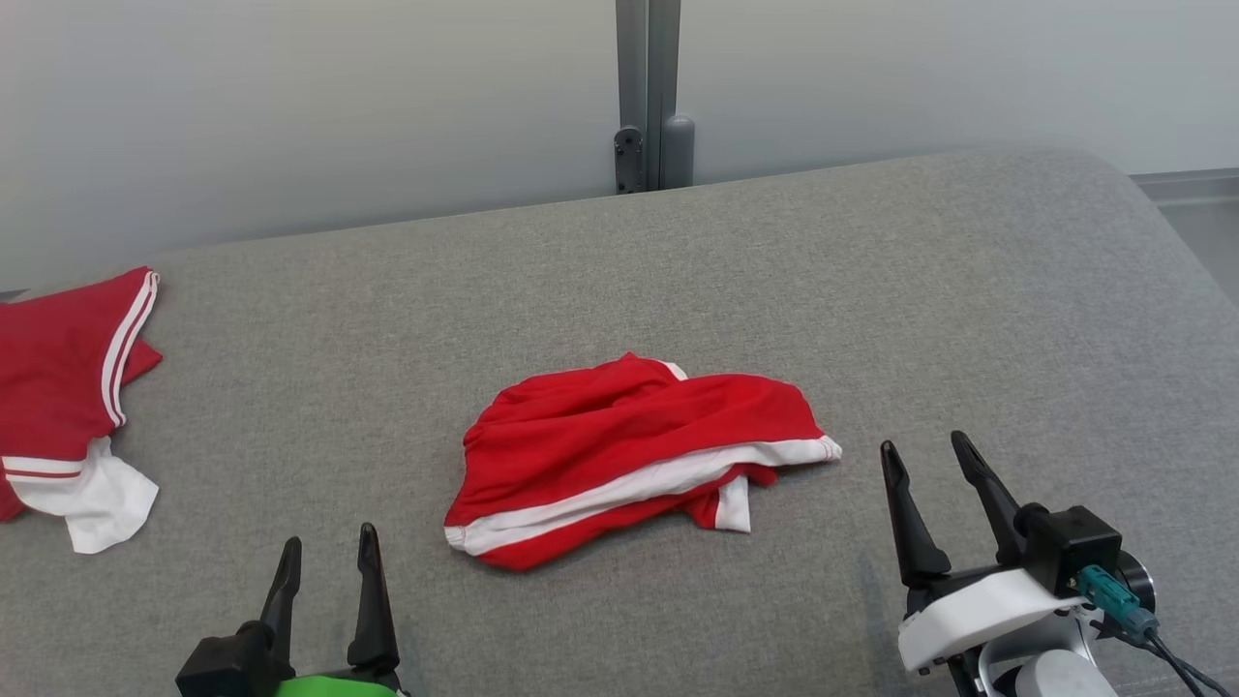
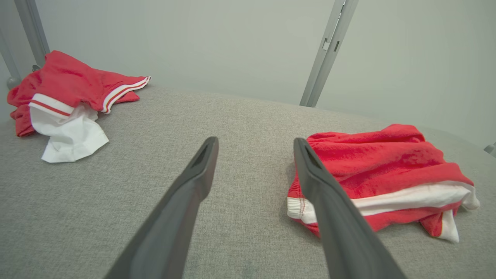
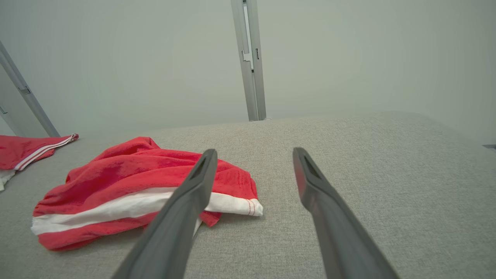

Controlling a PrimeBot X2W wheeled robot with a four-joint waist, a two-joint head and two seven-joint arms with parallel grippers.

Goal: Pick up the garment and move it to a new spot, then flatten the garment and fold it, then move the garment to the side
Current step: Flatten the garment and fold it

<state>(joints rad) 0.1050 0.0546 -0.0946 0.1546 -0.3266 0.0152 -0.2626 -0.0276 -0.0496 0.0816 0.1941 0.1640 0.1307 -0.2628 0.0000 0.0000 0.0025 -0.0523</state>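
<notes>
And here we go: the red garment (image 1: 629, 455) with its white stripe sits crumpled in the middle of the grey fabric worktop (image 1: 871, 290). The left tool (image 1: 329, 535) hovers at 8 o'clock from it, released, 2 fingers spread, holding nothing. The right tool (image 1: 924, 441) sits at 3 o'clock, near the garment's hem, also released and empty. At 9 o'clock, well apart, lies a second red-and-white garment (image 1: 58, 387). A grey post (image 1: 649, 97) stands at 12 o'clock behind the worktop.

A red-and-white cloth (image 1: 58, 378) lies leftward on the grey cushion (image 1: 968, 290).
</notes>
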